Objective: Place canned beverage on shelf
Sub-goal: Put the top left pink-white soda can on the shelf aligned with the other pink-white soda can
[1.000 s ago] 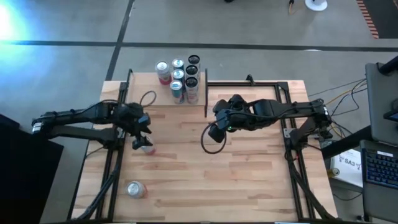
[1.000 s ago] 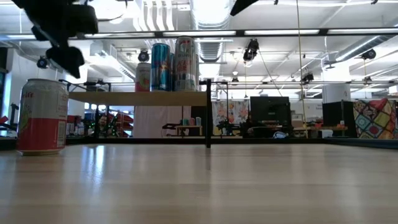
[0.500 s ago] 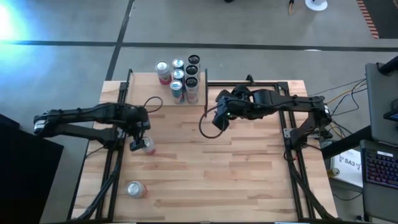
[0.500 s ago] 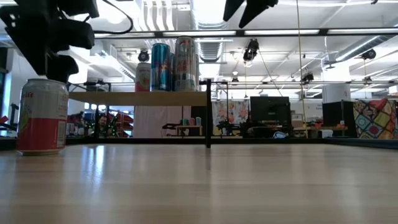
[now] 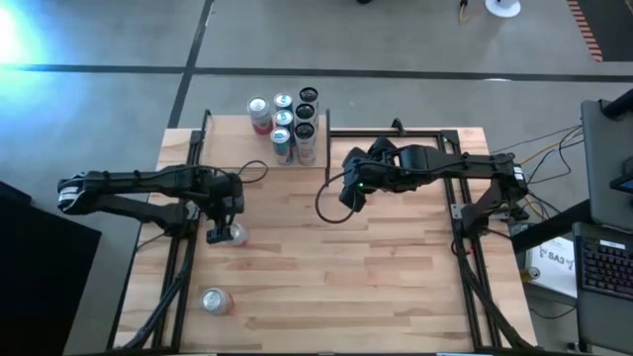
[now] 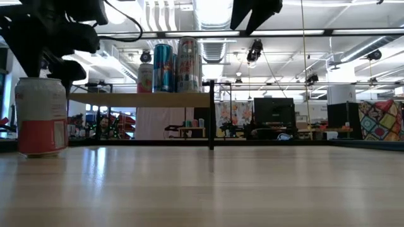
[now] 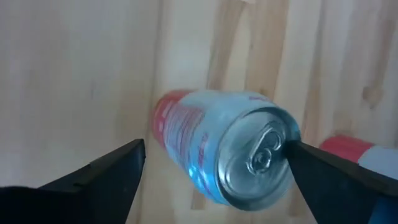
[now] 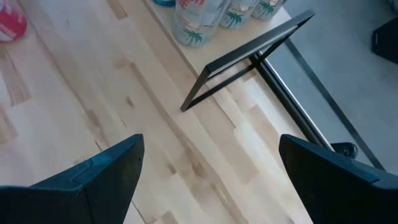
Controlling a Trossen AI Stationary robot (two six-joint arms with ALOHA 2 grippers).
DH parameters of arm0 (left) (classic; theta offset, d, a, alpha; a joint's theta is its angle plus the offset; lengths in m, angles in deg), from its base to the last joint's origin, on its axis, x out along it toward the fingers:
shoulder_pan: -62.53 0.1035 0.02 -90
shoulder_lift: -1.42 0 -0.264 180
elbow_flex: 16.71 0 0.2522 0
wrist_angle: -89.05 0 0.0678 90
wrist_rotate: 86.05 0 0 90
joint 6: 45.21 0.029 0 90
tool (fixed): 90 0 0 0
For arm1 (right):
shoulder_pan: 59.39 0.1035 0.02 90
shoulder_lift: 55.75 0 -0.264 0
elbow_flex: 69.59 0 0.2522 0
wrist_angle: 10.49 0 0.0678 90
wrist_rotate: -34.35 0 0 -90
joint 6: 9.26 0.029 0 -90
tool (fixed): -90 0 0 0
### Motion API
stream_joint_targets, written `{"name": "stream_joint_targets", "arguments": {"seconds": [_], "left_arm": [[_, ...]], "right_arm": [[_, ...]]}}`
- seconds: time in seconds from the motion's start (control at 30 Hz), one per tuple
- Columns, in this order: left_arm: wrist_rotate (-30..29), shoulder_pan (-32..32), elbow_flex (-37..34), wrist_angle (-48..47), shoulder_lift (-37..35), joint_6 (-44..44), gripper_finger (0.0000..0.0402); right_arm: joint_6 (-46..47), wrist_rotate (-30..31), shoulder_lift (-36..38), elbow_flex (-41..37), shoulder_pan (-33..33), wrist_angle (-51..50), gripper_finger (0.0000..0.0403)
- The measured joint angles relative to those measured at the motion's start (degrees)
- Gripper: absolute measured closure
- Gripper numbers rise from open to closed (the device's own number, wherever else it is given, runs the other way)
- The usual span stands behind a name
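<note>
A red-and-white can [image 5: 234,235] stands upright on its base on the table's left half; it also shows in the low view [image 6: 41,116] and the left wrist view [image 7: 217,149]. My left gripper [image 5: 224,227] is open and low over it, with one finger on each side of its top. A second can [image 5: 216,300] stands nearer the front edge. The shelf [image 5: 232,143] at the far edge carries several cans [image 5: 287,124] on its board [image 6: 139,99]. My right gripper [image 5: 350,194] is open and empty, up in the air right of the shelf. My left gripper comes at the can from above, its fingers pointing down. One fingertip [image 7: 311,162] stands right against the can's top rim [image 7: 287,140]; whether it touches I cannot tell. The other finger [image 7: 106,174] is apart from the can's side. The can stands upright on the table.
The shelf's dark end panel [image 5: 327,148] stands between the shelf and my right gripper and also shows in the right wrist view [image 8: 249,59]. Bare wood tabletop [image 5: 356,277] lies across the middle and the right. Dark frame rails [image 5: 460,227] run along both table sides.
My left gripper has come down over the red-and-white can, and its fingers now stand beside the can's top. The can has turned a little and shifted slightly on the table. My right gripper has gone toward the far edge, then kept still.
</note>
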Motion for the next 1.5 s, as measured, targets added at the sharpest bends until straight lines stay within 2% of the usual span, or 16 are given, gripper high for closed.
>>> {"name": "stream_joint_targets", "arguments": {"seconds": [0.17,0.3,0.43,0.57,0.8,0.9,1.0,1.27,1.5], "left_arm": [[-8.8,0.0,0.9,0.8,-0.7,-1.1,0.0063],[-11.3,0.1,0.9,2.4,-0.6,-3.2,0.0082],[-11.2,0.1,1.0,2.4,-0.6,-7.4,0.0095],[-11.6,0.1,3.1,1.7,-1.1,-7.2,0.0105],[-11.9,0.1,9.2,1.9,-1.9,1.2,0.0114],[-8.6,0.1,9.3,1.9,-1.9,5.0,0.0114],[-5.7,0.0,8.0,1.8,-1.8,7.9,0.0110],[-5.7,0.0,6.3,1.9,-1.5,15.6,0.0064],[-5.9,0.0,1.4,1.9,-0.3,17.2,0.0031]], "right_arm": [[0.0,0.0,0.7,0.0,0.0,-0.1,0.0039],[-0.4,0.0,1.0,0.0,0.0,-0.1,0.0039],[-0.5,0.1,1.6,0.0,0.0,-0.1,0.0039],[-0.4,0.1,1.8,0.0,0.0,-0.2,0.0039],[-0.1,0.1,1.8,-0.2,0.1,-0.1,0.0040],[0.4,0.1,1.8,-0.6,0.7,-0.2,0.0040],[1.4,0.1,1.9,-1.5,1.6,-0.2,0.0040],[4.6,0.1,1.9,-4.7,3.2,-0.3,0.0040],[5.7,0.1,1.9,-5.2,3.5,-0.2,0.0040]]}}
